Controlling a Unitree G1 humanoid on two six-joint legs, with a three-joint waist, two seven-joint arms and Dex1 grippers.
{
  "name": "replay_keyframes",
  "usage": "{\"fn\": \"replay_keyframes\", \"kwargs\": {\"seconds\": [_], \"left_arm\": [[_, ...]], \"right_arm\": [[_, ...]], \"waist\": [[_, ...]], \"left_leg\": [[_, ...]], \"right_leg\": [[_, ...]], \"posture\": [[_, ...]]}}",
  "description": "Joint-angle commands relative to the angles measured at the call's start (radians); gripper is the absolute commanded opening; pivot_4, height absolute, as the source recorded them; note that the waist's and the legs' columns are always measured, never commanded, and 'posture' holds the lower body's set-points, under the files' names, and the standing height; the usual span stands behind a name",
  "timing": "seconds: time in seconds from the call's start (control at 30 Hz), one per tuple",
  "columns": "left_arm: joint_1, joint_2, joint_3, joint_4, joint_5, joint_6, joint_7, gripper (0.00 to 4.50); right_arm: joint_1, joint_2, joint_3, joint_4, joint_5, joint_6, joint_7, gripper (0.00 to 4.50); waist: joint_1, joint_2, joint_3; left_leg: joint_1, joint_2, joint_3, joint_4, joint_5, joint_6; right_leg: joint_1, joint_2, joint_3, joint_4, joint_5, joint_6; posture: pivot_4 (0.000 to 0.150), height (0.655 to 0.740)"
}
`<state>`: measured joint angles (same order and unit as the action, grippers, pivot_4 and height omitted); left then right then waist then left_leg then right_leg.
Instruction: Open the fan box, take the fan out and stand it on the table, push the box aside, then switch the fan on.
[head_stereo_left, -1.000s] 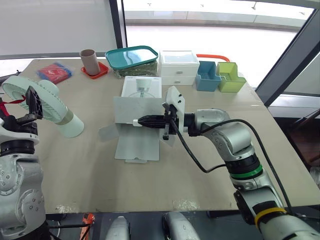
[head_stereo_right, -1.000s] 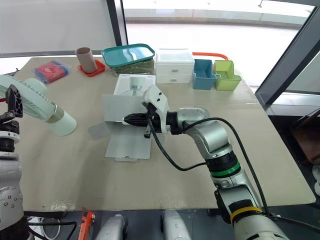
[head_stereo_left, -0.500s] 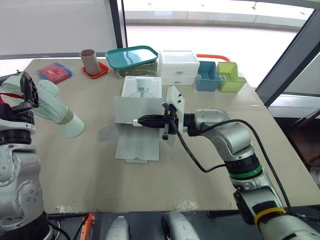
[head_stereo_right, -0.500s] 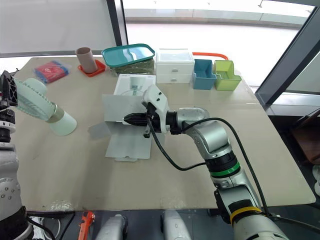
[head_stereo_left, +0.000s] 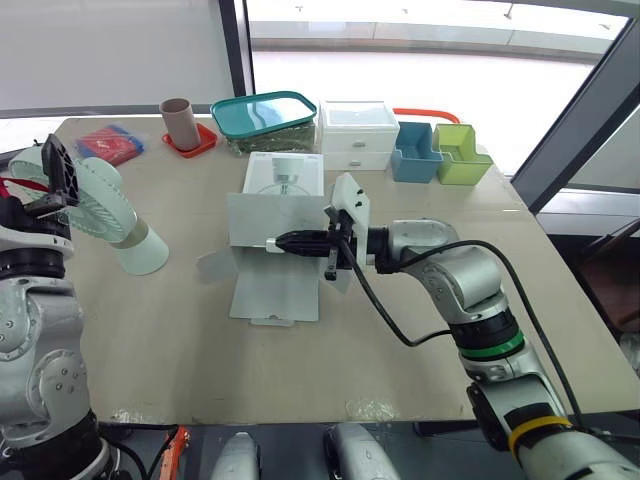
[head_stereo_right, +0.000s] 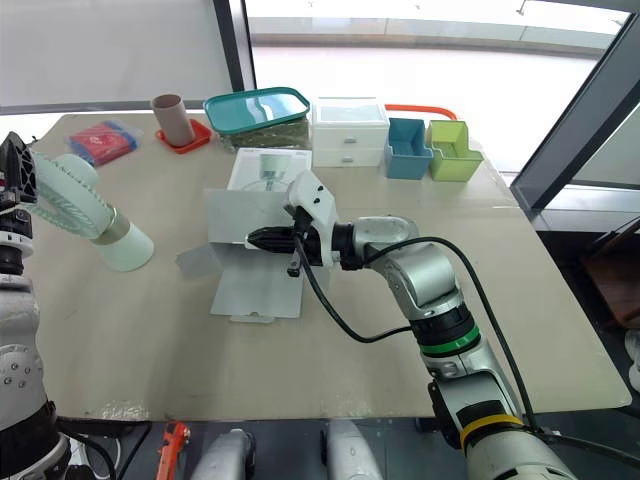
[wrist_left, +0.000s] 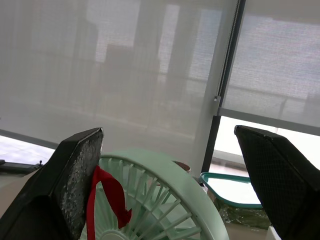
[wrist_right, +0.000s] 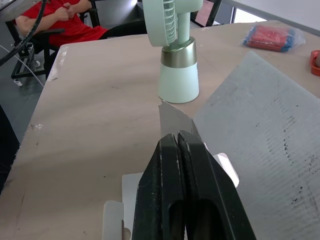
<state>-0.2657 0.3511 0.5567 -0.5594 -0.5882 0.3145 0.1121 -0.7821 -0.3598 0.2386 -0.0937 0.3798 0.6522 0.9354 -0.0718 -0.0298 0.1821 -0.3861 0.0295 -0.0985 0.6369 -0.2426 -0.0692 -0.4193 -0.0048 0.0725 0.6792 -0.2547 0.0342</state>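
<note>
1. The fan (head_stereo_left: 100, 208) is out of its packaging and stands on its own base at the left of the head view, on the table (head_stereo_left: 180, 340); nothing grips it.
2. The left gripper (head_stereo_left: 52, 185) hangs at the left edge, beside the upper rim of the fan head; its claw is wide, and in the wrist view the green grille lies between and below the two fingers; over the last second it has risen from in front of the grille to this higher spot while the fan stayed put; I read that as a release, so the standing step looks done.
3. The box (head_stereo_left: 270, 215) sits in the centre of the frame, flaps splayed, its front flap flat on the table; it has not shifted, so pushing it aside is still to do.
4. The right gripper (head_stereo_left: 282, 242) reaches in from the right over the box's open front, fingers pressed narrow with no gap and nothing visible between them; this arm has held its place; it seems poised for the push.
5. Near the box, toward the upper frame, stand the white drawers (head_stereo_left: 355, 135) and a teal-lidded container (head_stereo_left: 265, 115); a push that way would likely meet them.
6. The fan's switch cannot be made out.
</note>
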Motion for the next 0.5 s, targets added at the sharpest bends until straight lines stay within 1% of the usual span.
{"fn": "replay_keyframes", "kwargs": {"seconds": [0.03, 0.5], "left_arm": [[-0.036, 0.028, 0.015, -0.022, -0.001, -0.003, 0.011, 4.45], [-0.115, 0.054, 0.011, -0.055, -0.01, 0.009, 0.047, 4.45]], "right_arm": [[-0.011, 0.008, 0.004, -0.023, -0.002, -0.02, 0.0, 0.0], [-0.014, 0.012, 0.007, -0.014, -0.015, -0.023, 0.01, 0.0]], "waist": [[0.0, 0.0, 0.0], [0.0, 0.0, 0.0]], "left_leg": [[0.0, 0.0, 0.0, 0.0, 0.0, 0.0], [0.0, 0.0, 0.0, 0.0, 0.0, 0.0]], "right_leg": [[0.0, 0.0, 0.0, 0.0, 0.0, 0.0], [0.0, 0.0, 0.0, 0.0, 0.0, 0.0]], "posture": [[0.15, 0.74], [0.15, 0.74]]}}
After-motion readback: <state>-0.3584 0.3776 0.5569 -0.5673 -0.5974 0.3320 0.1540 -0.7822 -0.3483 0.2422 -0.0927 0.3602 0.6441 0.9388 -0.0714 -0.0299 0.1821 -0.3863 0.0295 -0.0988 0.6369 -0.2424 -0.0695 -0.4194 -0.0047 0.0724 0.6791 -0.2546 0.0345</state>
